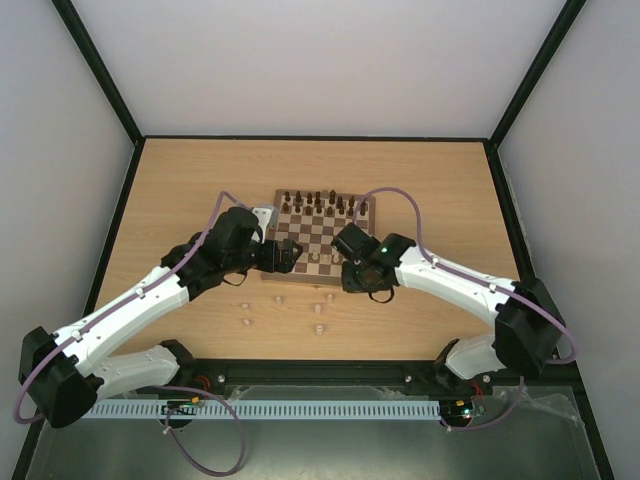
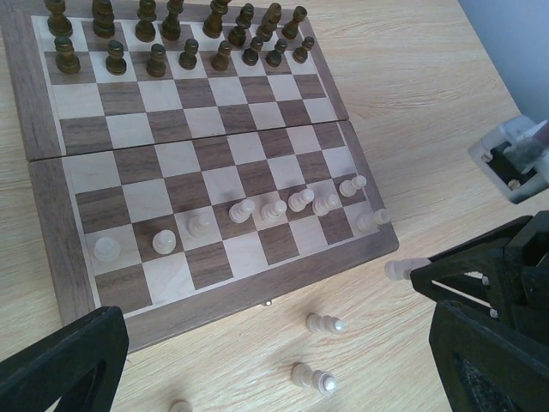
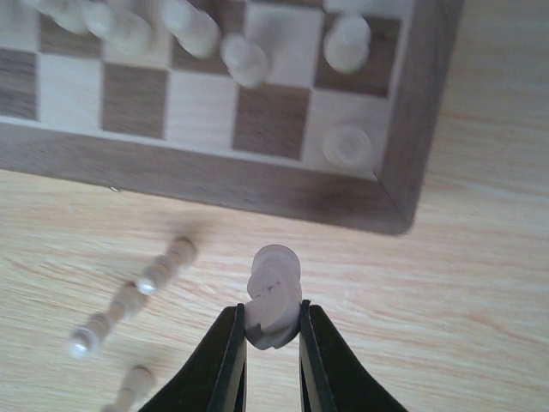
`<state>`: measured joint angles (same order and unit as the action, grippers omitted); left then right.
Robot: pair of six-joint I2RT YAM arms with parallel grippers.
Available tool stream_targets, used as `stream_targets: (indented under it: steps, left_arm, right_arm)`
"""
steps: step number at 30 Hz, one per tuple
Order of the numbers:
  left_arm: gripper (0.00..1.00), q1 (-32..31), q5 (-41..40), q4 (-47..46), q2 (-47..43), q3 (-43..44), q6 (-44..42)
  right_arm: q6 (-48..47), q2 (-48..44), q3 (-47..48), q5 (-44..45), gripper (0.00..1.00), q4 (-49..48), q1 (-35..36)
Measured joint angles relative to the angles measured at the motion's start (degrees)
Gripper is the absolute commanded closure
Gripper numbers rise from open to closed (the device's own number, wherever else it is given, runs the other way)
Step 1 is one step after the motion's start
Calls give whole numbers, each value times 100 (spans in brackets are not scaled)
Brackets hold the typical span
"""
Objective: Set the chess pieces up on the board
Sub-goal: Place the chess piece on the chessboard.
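The board (image 1: 322, 236) lies mid-table, with dark pieces along its far rows. A row of several pale chess pieces (image 2: 274, 209) stands near its front, and one more (image 3: 347, 144) sits in the near right corner square. My right gripper (image 3: 273, 333) is shut on a pale chess piece (image 3: 274, 292), held over the bare table just off the board's near right corner (image 3: 396, 210). Seen from the left wrist, that held piece (image 2: 401, 269) pokes out of the right gripper (image 2: 467, 276). My left gripper (image 2: 279, 352) is open over the board's front left part, holding nothing.
Loose pale pieces lie on the table in front of the board (image 2: 326, 324) (image 2: 313, 378) (image 1: 248, 321) (image 1: 318, 327). Both arms converge at the board's near edge, the left gripper (image 1: 285, 255) close to the right gripper (image 1: 350, 276). Dark enclosure frames border the tabletop (image 1: 180, 190).
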<state>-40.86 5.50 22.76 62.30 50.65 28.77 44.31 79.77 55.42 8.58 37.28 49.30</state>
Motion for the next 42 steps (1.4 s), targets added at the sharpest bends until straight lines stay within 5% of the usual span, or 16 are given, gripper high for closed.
stream_targets:
  steps: [14,42]
  left_arm:
    - [1,0,-144,155,-98,0,46]
    - [1,0,-155,234,-157,0,63]
  right_arm:
    - [-752,1458,1270,203,89,240,-94]
    - [-1303,1886,1429,79,86,356,-472]
